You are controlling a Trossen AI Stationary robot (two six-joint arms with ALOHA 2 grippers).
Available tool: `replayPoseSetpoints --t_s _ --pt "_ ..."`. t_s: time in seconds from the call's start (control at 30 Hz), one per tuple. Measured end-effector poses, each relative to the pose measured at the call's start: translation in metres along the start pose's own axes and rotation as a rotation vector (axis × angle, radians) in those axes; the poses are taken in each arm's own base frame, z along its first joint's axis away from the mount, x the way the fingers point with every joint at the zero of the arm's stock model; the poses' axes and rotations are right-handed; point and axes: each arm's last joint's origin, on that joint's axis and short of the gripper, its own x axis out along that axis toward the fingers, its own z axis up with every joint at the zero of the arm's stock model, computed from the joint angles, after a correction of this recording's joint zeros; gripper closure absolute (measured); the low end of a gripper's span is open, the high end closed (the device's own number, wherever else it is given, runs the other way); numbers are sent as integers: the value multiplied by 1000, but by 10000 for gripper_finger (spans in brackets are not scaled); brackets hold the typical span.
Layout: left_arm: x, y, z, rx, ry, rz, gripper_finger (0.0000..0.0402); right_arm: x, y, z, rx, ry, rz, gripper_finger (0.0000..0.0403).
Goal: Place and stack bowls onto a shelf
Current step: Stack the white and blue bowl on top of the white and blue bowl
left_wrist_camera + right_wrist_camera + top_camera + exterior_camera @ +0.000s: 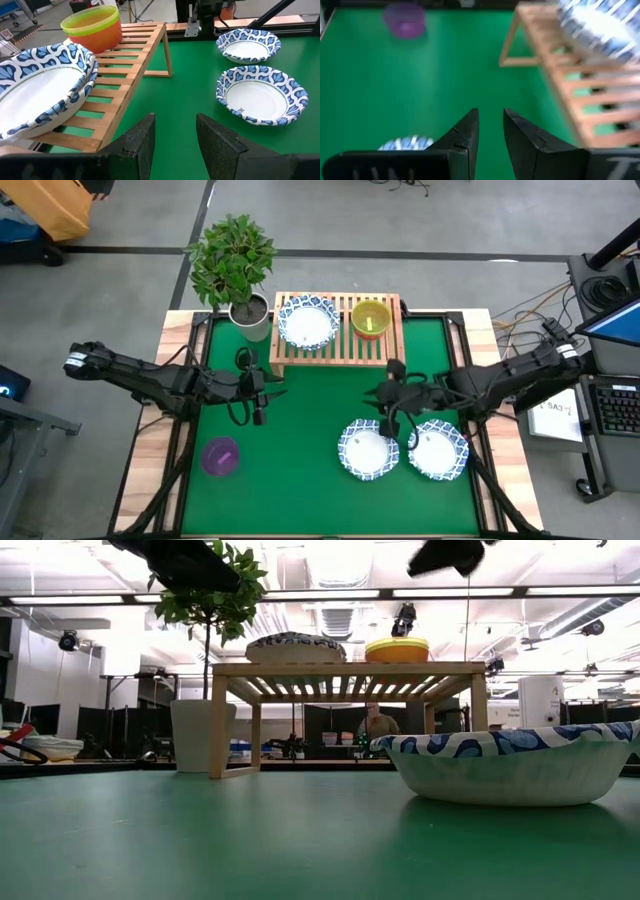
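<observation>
Bowls half shelved, both pincers empty above the green tabletop (300, 440).
Your low slatted light-wood shelf (340, 345), upper centre, holds patterned white bowls (307, 321) and a yellow-green bowl (371, 318); next, lower the narrowly parted right pincer (392, 417) onto the blue-rimmed white bowl (368, 449), lower right; left pincer (258, 402) waits, parted.

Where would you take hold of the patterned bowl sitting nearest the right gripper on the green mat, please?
Probably at its rim. The bowl sits upright and open on the mat, with a thin flared rim, so a finger could go inside and one outside. The right gripper hovers above its shelf-side edge, so coming straight down onto that edge looks simplest.
</observation>
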Motion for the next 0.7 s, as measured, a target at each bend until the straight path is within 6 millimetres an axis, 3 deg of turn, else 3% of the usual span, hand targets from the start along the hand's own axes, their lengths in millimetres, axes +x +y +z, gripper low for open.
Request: replayPoseSetpoints --t_s 0.33,0.57,0.7 --pt "0 0 0 -3 -3 1 277 29 14 -40 61 269 126 323" --pt "0 0 0 -1 -2 1 277 53 25 -61 -29 525 85 323" --pt "0 0 0 7 0 1 277 63 29 -67 -31 580 64 323"
